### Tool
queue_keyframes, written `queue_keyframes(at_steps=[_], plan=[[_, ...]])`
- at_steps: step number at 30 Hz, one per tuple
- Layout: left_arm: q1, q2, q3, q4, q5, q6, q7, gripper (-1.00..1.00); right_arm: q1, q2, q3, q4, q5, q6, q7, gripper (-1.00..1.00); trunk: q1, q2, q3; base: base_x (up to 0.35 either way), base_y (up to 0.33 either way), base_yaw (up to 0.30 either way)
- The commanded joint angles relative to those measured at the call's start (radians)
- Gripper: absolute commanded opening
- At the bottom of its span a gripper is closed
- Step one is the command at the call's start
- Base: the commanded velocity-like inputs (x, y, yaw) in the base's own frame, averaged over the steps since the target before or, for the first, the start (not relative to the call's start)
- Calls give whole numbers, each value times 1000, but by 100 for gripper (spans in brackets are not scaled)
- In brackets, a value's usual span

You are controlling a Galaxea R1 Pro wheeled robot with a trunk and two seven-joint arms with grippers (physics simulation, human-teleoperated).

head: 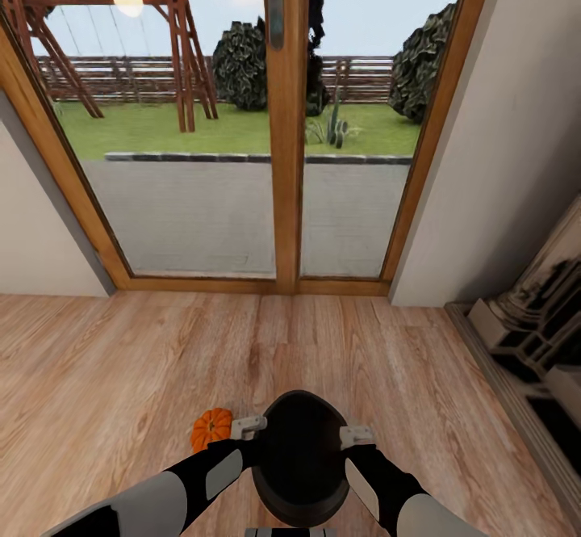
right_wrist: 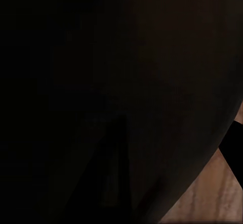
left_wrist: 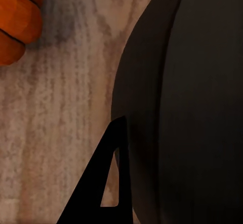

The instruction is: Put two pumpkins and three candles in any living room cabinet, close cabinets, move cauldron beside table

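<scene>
The black cauldron (head: 300, 456) hangs just in front of my trunk, low in the head view, with its wide rim facing up. My left gripper (head: 248, 425) sits at its left rim and my right gripper (head: 357, 437) at its right rim, each shut on the cauldron wall. The left wrist view has one dark finger (left_wrist: 101, 183) lying against the cauldron's outer side (left_wrist: 192, 107). Dark cauldron wall (right_wrist: 101, 82) covers most of the right wrist view. One orange ribbed pumpkin (head: 211, 429) rests on the floor just left of the cauldron, and the pumpkin (left_wrist: 15, 16) also appears past the left finger.
Ahead stands a wood-framed glass double door (head: 289, 157) onto a garden. White walls flank it. A dark stone unit (head: 541, 319) runs along the right wall. Pale wood floor (head: 121, 359) stretches between me and the door.
</scene>
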Motion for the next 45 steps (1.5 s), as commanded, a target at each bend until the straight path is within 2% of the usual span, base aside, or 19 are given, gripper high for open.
queue_keyframes(at_steps=[1,28,45], plan=[[0,0,-1,1,-3,0,2,-100,0,0,1,2,6,2,-3,-100,0,0,0,-1,0,0],[0,0,-1,2,-2,0,2,-100,0,1,3,3,5,3,-3,-100,0,0,0,-67,0,0],[0,0,-1,4,-2,0,2,-100,0,1,3,4,5,1,-3,-100,0,0,0,-320,0,0]])
